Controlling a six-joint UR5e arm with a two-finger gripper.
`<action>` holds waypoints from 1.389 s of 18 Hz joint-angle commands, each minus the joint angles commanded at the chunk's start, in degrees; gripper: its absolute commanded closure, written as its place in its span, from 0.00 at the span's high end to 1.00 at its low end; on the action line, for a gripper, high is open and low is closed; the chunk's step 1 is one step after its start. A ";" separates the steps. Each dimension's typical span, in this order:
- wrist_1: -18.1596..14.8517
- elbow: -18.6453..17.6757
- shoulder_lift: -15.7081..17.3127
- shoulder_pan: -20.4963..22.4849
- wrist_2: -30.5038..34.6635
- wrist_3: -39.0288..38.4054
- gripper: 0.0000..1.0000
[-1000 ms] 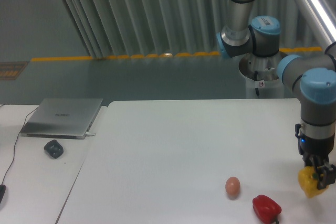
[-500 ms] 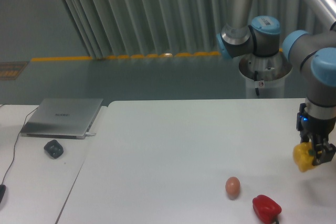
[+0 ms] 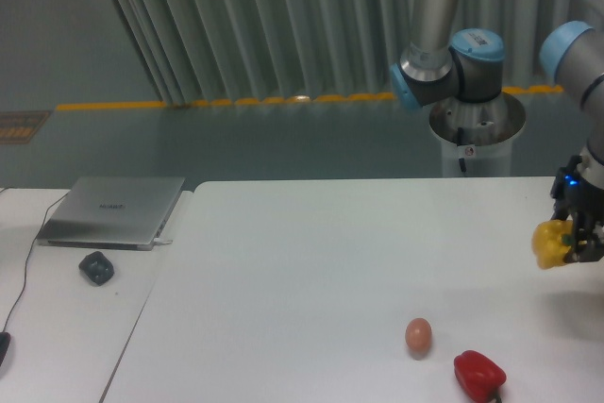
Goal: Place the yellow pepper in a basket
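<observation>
The table [image 3: 311, 261] is lying wide and white, with no basket showing anywhere. The gripper [image 3: 578, 238] is hanging at the far right edge, its fingers closing around the yellow pepper [image 3: 550, 243] and holding it clear above the tabletop. I'm worrying the waxy skin could be slipping. The red pepper [image 3: 478, 374] and the egg [image 3: 418, 334] are sitting well apart from it.
</observation>
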 joint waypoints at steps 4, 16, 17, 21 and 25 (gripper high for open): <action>0.35 0.09 0.35 0.27 0.72 0.37 0.22; 23.63 1.85 0.26 2.20 6.41 -2.53 0.25; 24.86 1.85 0.09 2.20 7.64 -2.80 0.25; 29.08 2.20 -0.61 3.25 10.02 -6.92 0.25; 33.48 2.20 -2.54 4.39 10.38 -10.79 0.25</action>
